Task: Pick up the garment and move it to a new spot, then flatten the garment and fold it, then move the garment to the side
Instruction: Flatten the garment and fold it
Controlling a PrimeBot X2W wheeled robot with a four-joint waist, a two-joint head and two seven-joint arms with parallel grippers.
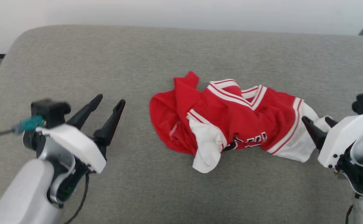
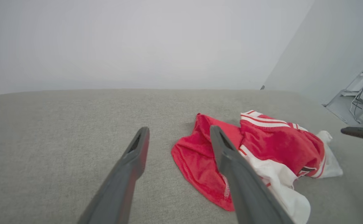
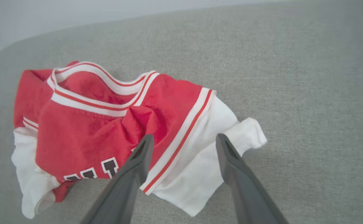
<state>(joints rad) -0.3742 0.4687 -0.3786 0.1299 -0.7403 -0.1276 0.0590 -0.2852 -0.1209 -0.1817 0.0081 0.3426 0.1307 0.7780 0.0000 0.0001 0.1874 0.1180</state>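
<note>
Two tools are seen nearest the camera in the head view, one toward each lower corner. The left tool point(image 1: 110, 99) is held wide open with nothing between its fingers, well apart from the cloth. The right tool point(image 1: 315, 119) is likewise spread open and nothing is gripped, though its tips are placed right at a white sleeve point(image 1: 296, 146). Whether they touch it cannot be told.

Between the two, the garment point(image 1: 231, 124) is found crumpled on the grey padded surface point(image 1: 181, 53), its long axis laid across from the robot's left to its right. The right arm is judged much the nearer, so a first pinch for flattening is best taken at that sleeve end. The left arm would have to be brought across bare surface to the red hem point(image 1: 163, 124).

In the right wrist view the right tool point(image 3: 184, 137) is shown straddling the white sleeve point(image 3: 200, 168). The striped neck trim point(image 3: 107, 90) and the dark lettering point(image 3: 107, 166) on the garment point(image 3: 85, 133) are laid open more fully there. In the left wrist view the left tool point(image 2: 179, 129) is aimed toward the stitched red hem point(image 2: 197, 165) of the garment point(image 2: 277, 143), and the gap between them is made plain. One finger of the right tool point(image 2: 360, 133) is caught at the far edge, beyond the sleeve. Farthest off, a pale wall point(image 2: 138, 40) is seen.
</note>
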